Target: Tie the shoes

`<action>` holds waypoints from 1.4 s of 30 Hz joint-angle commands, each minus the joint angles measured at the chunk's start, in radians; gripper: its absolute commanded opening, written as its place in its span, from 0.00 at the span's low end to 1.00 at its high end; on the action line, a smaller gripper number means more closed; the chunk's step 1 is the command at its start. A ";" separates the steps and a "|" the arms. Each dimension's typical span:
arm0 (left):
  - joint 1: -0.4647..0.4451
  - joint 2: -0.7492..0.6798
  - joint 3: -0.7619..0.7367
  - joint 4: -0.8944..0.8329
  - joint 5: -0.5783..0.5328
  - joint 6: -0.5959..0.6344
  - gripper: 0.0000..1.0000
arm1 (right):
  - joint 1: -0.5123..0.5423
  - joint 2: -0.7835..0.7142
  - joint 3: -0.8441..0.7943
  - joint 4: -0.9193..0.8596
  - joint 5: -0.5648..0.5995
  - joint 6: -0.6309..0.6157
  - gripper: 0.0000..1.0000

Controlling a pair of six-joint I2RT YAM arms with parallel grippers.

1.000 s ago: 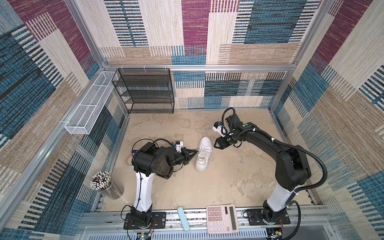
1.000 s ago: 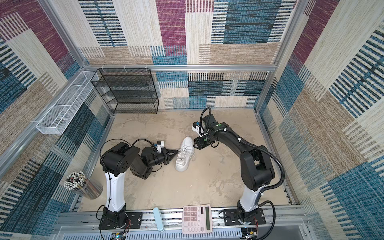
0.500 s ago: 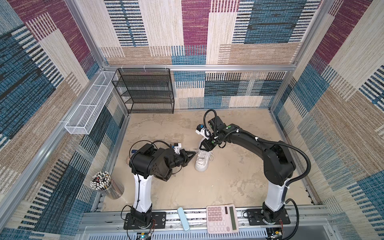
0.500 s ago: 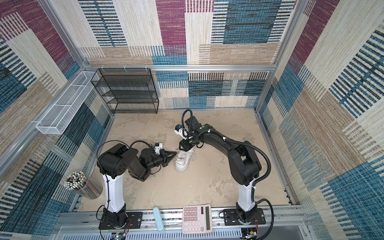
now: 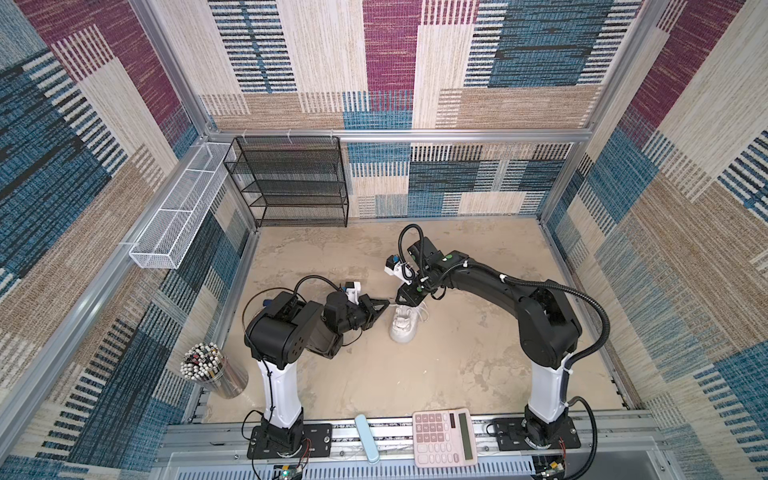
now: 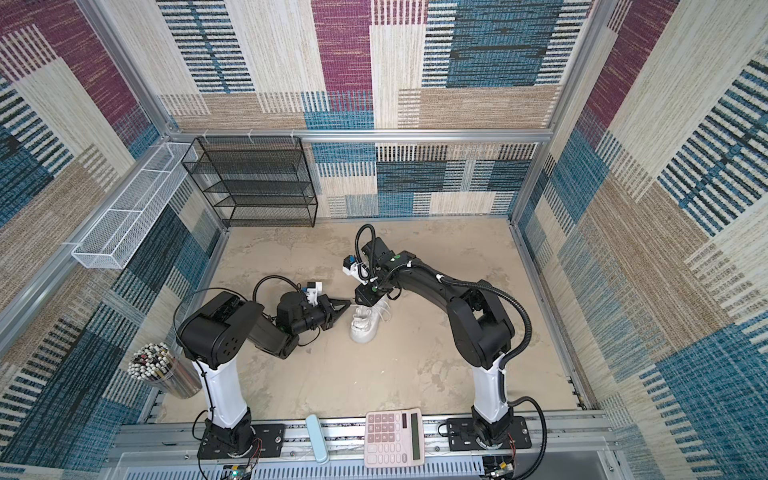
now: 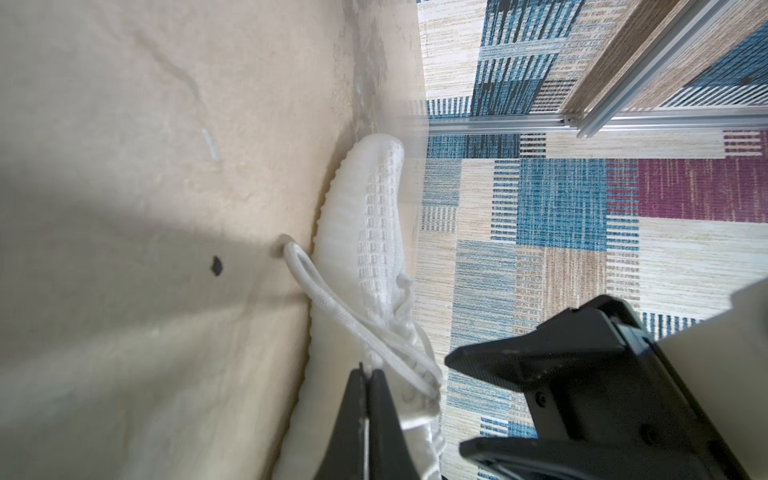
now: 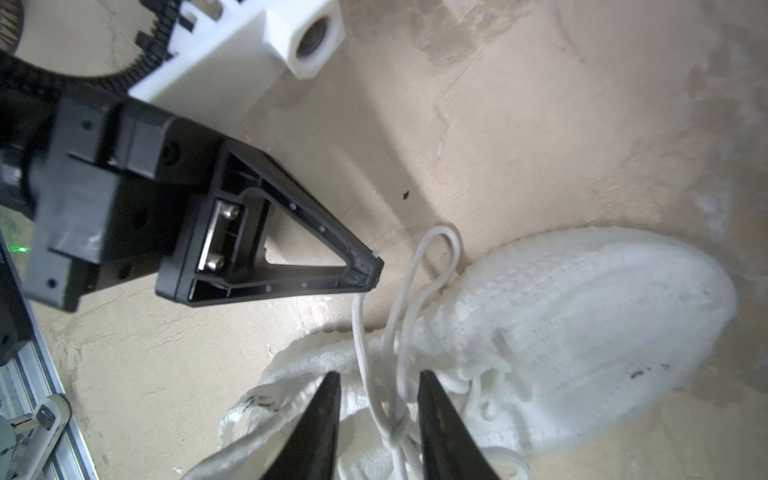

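Observation:
One white shoe lies on the sandy floor in both top views, toe toward the back. My left gripper is shut on a thin white lace strand beside the shoe. From its tip that strand runs down to a knot over the tongue. A lace loop rests against the floor by the shoe's side. My right gripper hangs over the shoe. It is open, its two fingers standing on either side of the knotted laces without pressing them.
A black wire shelf stands at the back left, a white wire basket on the left wall. A cup of pencils is at front left. A pink calculator and a light blue case lie on the front rail.
My right arm has swung left from beside the shoe to over its laces, and its jaws have narrowed. The left gripper has stayed shut on the lace, almost in place.

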 commanded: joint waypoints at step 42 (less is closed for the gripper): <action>0.030 -0.237 0.024 -0.477 -0.068 0.280 0.00 | 0.003 -0.001 -0.049 -0.034 0.129 -0.036 0.26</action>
